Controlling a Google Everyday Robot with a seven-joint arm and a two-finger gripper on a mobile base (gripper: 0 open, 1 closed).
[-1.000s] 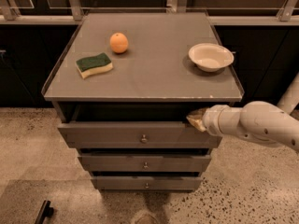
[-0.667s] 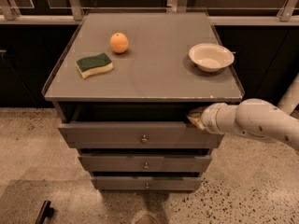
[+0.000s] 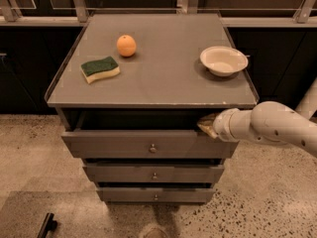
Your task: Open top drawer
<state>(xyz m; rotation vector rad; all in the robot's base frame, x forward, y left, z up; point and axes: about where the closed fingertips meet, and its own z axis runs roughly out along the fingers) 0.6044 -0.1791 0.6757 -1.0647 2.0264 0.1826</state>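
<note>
The top drawer is the widest grey drawer front, with a small round silver knob at its centre. It stands pulled out a little from under the cabinet top, with a dark gap above its front. My gripper sits at the drawer's upper right corner, reaching into that gap on the end of my white arm, which comes in from the right. The gripper's tip is in view below the cabinet's top edge.
On the grey cabinet top lie an orange, a green and yellow sponge and a white bowl. Two narrower drawers sit below. Speckled floor surrounds the cabinet; a pale railing runs behind.
The gripper and arm have barely moved at the drawer's top edge. The drawer looks about as far out as before.
</note>
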